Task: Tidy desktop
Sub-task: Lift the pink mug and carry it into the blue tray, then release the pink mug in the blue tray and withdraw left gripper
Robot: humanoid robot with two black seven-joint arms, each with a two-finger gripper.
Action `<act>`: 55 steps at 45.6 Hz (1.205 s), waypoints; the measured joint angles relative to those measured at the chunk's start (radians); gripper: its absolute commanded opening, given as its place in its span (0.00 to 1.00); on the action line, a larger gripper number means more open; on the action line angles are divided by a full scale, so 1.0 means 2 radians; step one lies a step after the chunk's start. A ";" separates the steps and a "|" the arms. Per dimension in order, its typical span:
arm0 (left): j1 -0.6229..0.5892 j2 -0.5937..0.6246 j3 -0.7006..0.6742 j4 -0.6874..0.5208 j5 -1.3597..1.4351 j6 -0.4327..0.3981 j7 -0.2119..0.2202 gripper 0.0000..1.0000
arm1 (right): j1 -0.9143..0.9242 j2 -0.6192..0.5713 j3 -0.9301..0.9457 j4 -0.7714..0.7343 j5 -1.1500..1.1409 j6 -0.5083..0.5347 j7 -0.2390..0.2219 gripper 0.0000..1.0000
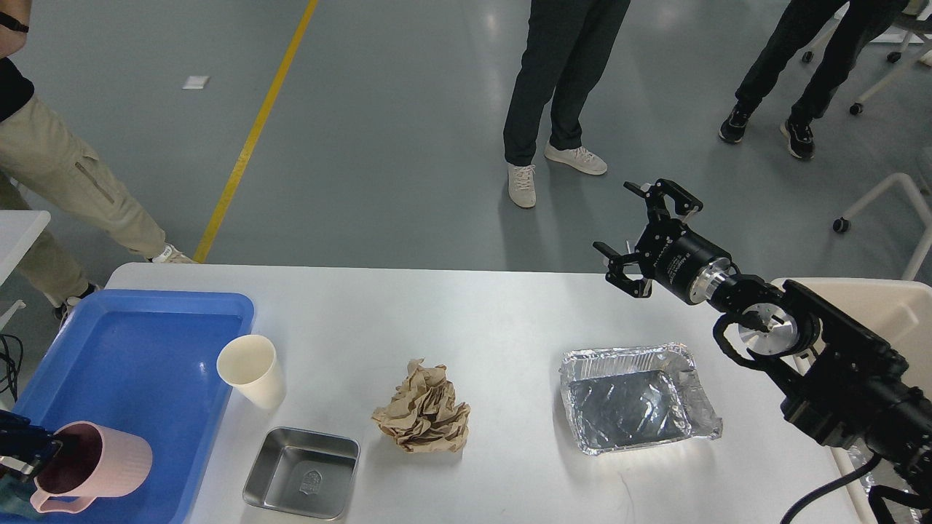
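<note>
1. The white desktop [495, 320] fills the lower middle of the view.
2. The right gripper [644, 233] hangs above its far right edge, fingers spread, holding nothing.
3. The left gripper [29, 455] pinches the rim of a pink mug [95, 469] tilted over the blue tray [145, 342].
4. A paper cup [251, 370], steel dish [302, 471], crumpled paper [424, 409] and foil tray [633, 397] sit on the desktop.

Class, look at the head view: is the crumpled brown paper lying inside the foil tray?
No, the crumpled brown paper lies on the bare desktop, left of the foil tray.
</note>
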 measured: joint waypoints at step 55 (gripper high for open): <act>-0.028 -0.034 -0.099 -0.048 -0.509 -0.055 0.186 0.97 | 0.000 -0.003 -0.001 0.001 -0.001 -0.001 0.000 1.00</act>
